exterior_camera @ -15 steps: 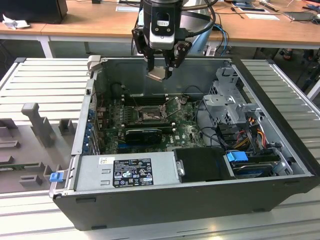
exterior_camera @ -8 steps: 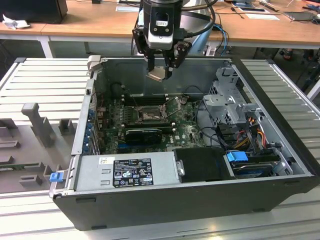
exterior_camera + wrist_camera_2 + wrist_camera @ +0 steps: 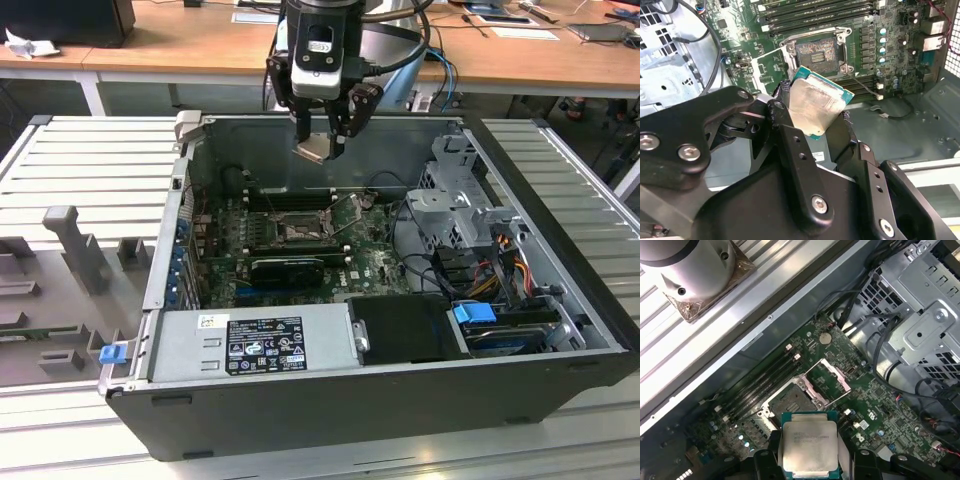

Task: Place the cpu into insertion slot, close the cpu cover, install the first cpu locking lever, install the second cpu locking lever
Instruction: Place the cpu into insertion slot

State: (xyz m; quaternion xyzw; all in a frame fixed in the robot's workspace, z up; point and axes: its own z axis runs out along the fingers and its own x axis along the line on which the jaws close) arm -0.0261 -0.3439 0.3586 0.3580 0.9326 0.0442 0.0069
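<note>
My gripper (image 3: 322, 143) hangs over the open computer case (image 3: 330, 400), its fingers (image 3: 790, 145) clamped on opposite edges of the cpu (image 3: 815, 107), silvery top showing. The chip is in the air, well above the motherboard (image 3: 370, 255) and apart from the insertion slot (image 3: 816, 52), which lies bare with its contact field exposed. The cpu cover (image 3: 767, 67) stands swung open beside the socket. By my reckoning nothing is finished: chip unseated, cover not closed, both locking steps left to do.
</note>
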